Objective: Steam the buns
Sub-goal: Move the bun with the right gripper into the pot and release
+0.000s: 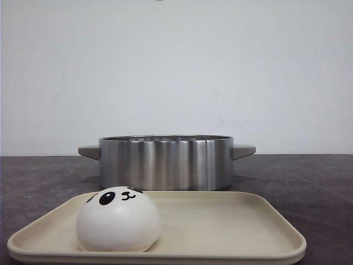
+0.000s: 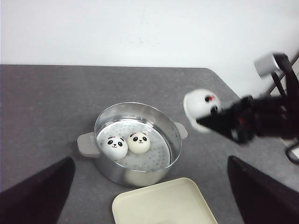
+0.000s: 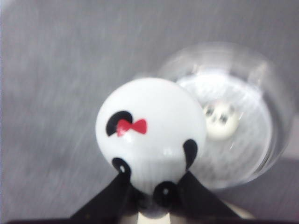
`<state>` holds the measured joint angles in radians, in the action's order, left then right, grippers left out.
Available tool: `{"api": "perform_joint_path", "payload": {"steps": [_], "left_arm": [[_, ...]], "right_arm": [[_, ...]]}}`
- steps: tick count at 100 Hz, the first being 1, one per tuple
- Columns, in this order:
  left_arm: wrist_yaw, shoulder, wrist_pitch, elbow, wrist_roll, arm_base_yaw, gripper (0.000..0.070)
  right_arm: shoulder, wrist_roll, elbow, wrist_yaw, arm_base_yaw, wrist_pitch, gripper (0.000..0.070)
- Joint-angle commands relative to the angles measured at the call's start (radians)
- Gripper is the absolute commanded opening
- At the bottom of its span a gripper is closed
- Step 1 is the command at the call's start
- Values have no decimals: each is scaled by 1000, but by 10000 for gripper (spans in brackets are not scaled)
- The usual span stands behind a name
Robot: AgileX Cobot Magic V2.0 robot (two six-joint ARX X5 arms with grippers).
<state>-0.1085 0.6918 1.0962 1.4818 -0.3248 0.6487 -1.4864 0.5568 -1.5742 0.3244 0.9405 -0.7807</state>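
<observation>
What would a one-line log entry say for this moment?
right gripper: shut on bow-marked panda bun, carried in air | steamer pot: two panda buns inside | tray: one panda bun | left gripper: open

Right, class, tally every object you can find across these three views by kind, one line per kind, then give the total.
Panda buns: 4 — two in the pot, one on the tray, one held in the right hand
Steel pot: 1
Cream tray: 1
Total: 6
</observation>
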Motion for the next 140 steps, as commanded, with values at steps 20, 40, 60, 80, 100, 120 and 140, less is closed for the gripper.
{"api": "perform_joint_path", "payload": {"steps": [20, 40, 60, 80, 100, 120, 140], "left_arm": [[-4, 5, -12, 17, 11, 7, 631], [-4, 6, -13, 17, 11, 7, 631], [-4, 6, -11, 17, 11, 7, 631], [-4, 6, -11, 17, 11, 7, 631], [-4, 6, -11, 17, 11, 7, 631], [-4, 7, -9, 14, 11, 7, 631], [-3, 24, 37, -15, 9, 7, 631]], "right_arm": [[-199, -84, -6, -140, -151, -8, 6], [-344, -101, -6, -161, -207, -44, 6], [-402, -98, -6, -174, -222, -39, 9], [-403, -101, -6, -179, -224, -27, 446], [-403, -101, -6, -177, -224, -56, 450], [-393, -102, -12, -203, -223, -68, 393], [-270, -159, -57, -259, -192, -90, 12]]}}
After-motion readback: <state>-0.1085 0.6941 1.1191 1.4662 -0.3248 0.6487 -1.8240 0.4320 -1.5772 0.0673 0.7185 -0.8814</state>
